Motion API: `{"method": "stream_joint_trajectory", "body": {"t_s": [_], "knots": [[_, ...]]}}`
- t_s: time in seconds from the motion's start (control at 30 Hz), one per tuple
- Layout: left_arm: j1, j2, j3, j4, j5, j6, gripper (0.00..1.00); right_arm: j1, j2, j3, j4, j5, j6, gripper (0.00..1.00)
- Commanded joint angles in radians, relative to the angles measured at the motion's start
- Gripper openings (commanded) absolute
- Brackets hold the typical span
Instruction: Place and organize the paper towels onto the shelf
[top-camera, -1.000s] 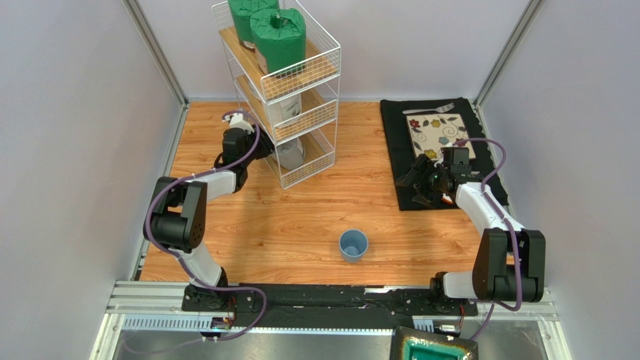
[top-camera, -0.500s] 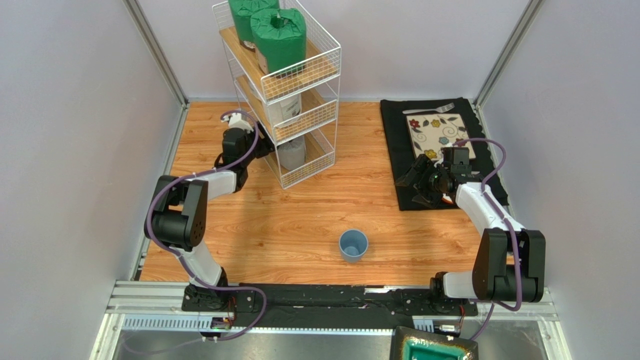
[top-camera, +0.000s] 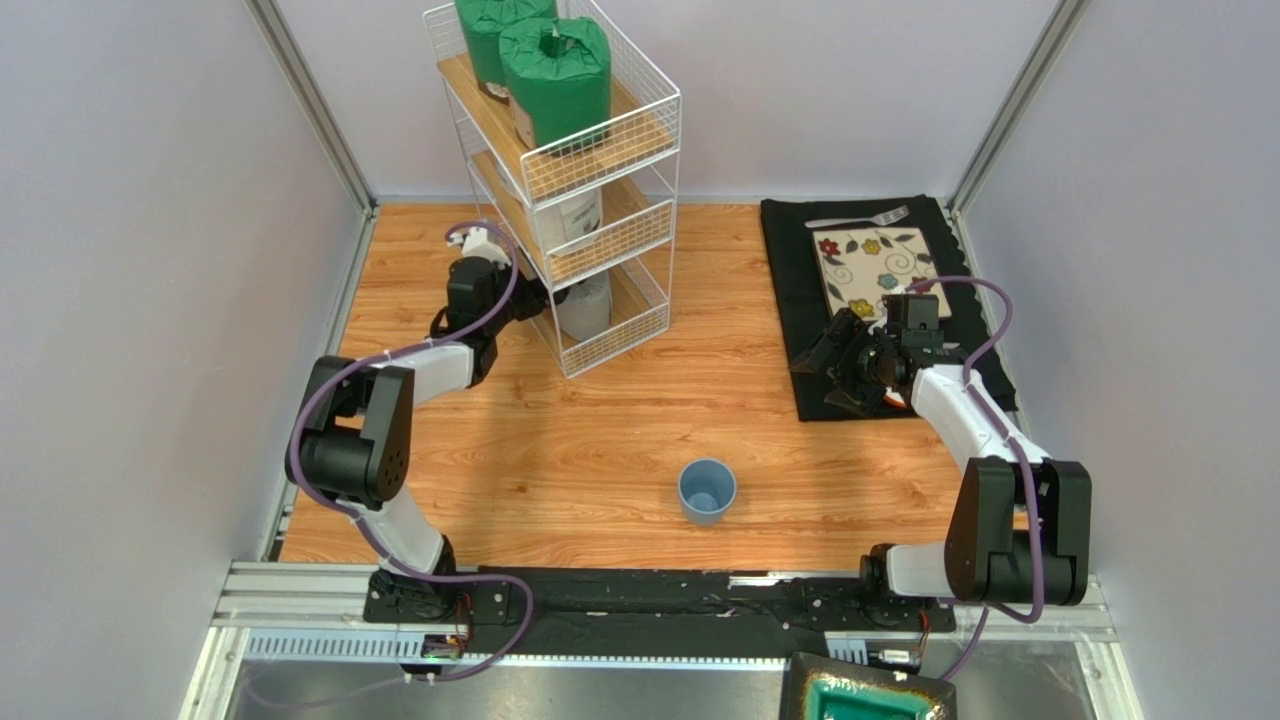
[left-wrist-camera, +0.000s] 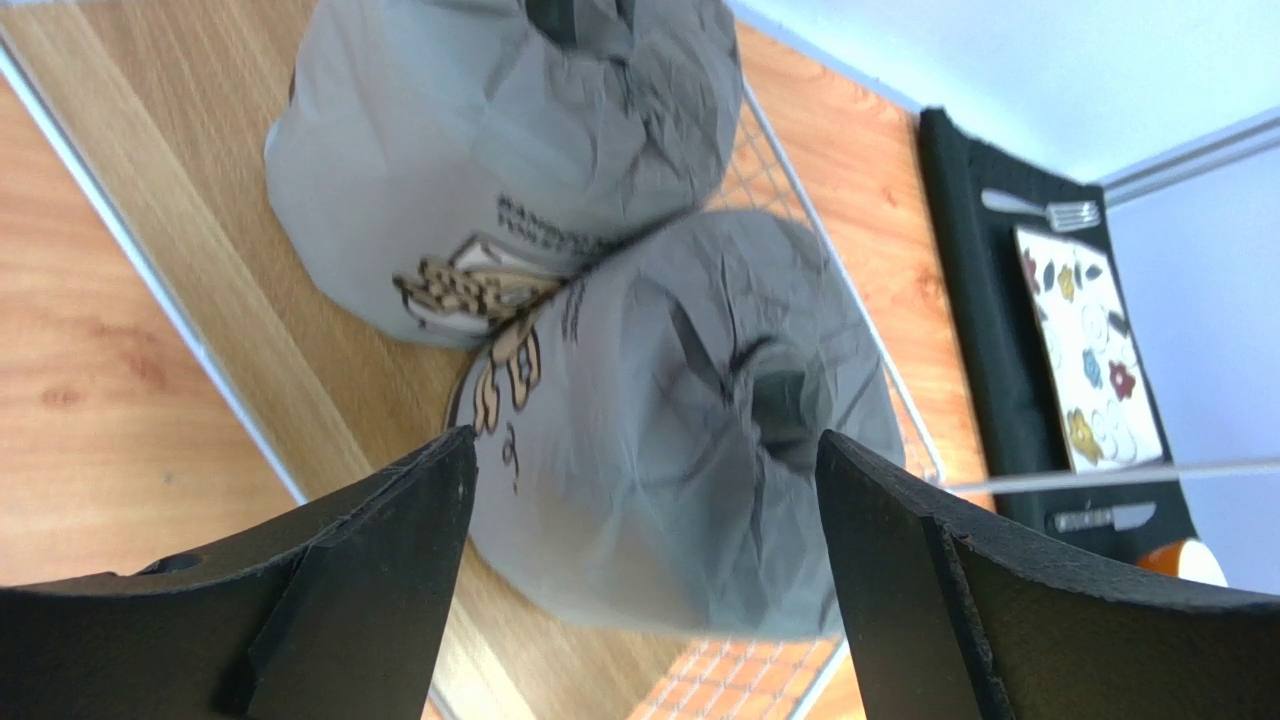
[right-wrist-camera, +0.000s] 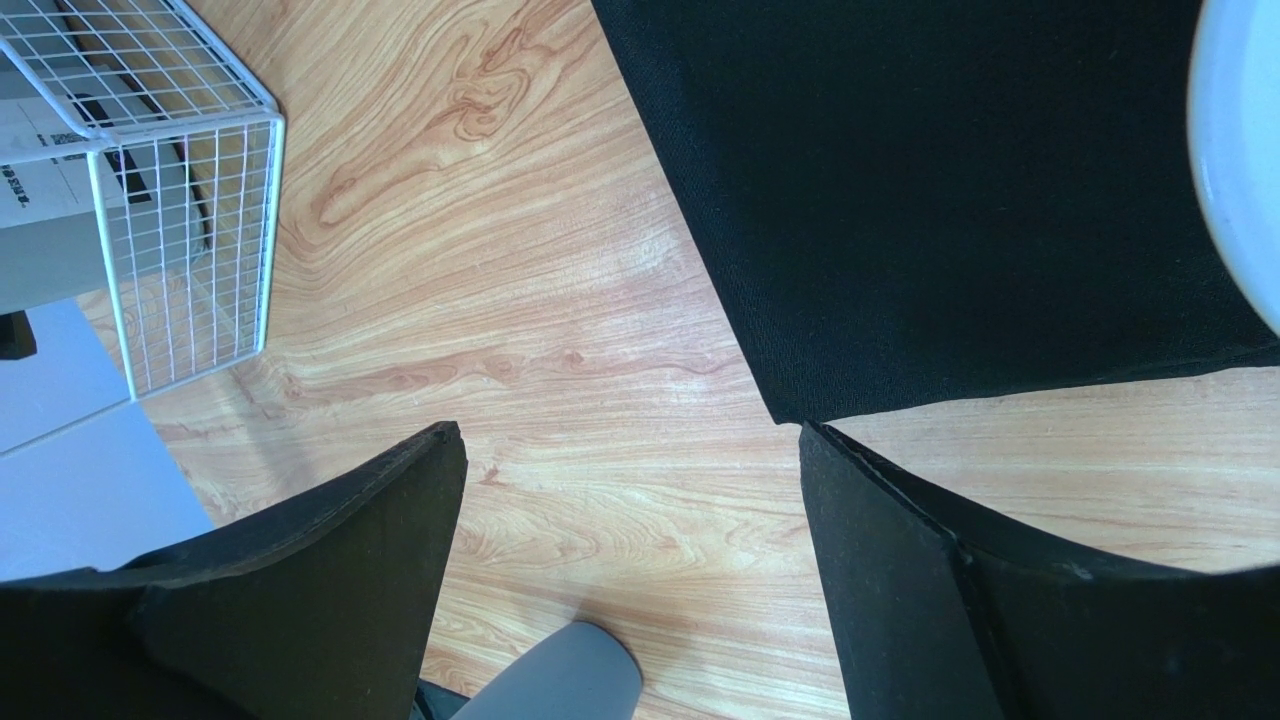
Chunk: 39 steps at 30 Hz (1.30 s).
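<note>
1. Nearest the arm bases, a small blue cup (top-camera: 706, 489) stands upright on the wood-grain table (top-camera: 601, 435), well apart from both arms.
2. The right arm folds at its elbow and reaches forward. The right gripper (right-wrist-camera: 631, 443) hangs over bare wood at the near edge of a black mat (top-camera: 842, 338), its matte black fingers spread and nothing between them.
3. The left arm bends sharply at the elbow and stretches toward the foot of the shelf (top-camera: 601, 168), a white wire rack with slanted wooden planks. The left gripper (left-wrist-camera: 643, 447) has its fingers wide apart on either side of a roll; whether they touch it cannot be told.
4. That grey roll (left-wrist-camera: 676, 435), soft and crinkled with a gathered top, sits on the bottom plank against a second grey roll (left-wrist-camera: 496, 135).
5. On the middle tier, a white wrapped roll (top-camera: 571, 218) shows behind the wire.
6. Two green rolls (top-camera: 558, 83) crown the top tier, one behind the other.
7. Farther right, a floral plate (top-camera: 879, 270) and a fork (top-camera: 860, 219) lie on the mat.
</note>
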<state>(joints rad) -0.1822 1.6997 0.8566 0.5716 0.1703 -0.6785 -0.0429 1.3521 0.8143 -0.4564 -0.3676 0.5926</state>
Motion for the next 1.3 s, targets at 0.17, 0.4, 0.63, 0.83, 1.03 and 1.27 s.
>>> {"method": "stream_joint_trajectory", "body": {"t_s": [0.17,0.4,0.63,0.83,1.03,1.27], "knots": [[0.021,-0.201,-0.077,0.071,-0.029,-0.003,0.92,-0.008,-0.024,0.029,-0.001,0.002,-0.008,0.86],[0.062,-0.291,-0.203,0.146,-0.022,-0.062,0.93,-0.008,-0.021,0.039,-0.004,0.002,-0.011,0.86],[0.095,-0.328,-0.267,0.212,0.026,-0.121,0.94,-0.008,-0.021,0.04,-0.005,0.002,-0.01,0.86],[0.101,-0.474,-0.318,0.02,-0.02,-0.033,0.94,-0.008,-0.015,0.043,-0.005,0.004,-0.014,0.86],[0.101,-0.708,-0.39,-0.24,-0.141,0.1,0.95,-0.008,-0.001,0.04,0.013,-0.004,-0.007,0.86],[0.101,-0.951,-0.453,-0.571,-0.274,0.195,0.98,-0.006,-0.034,0.023,0.042,0.015,0.007,0.88]]}}
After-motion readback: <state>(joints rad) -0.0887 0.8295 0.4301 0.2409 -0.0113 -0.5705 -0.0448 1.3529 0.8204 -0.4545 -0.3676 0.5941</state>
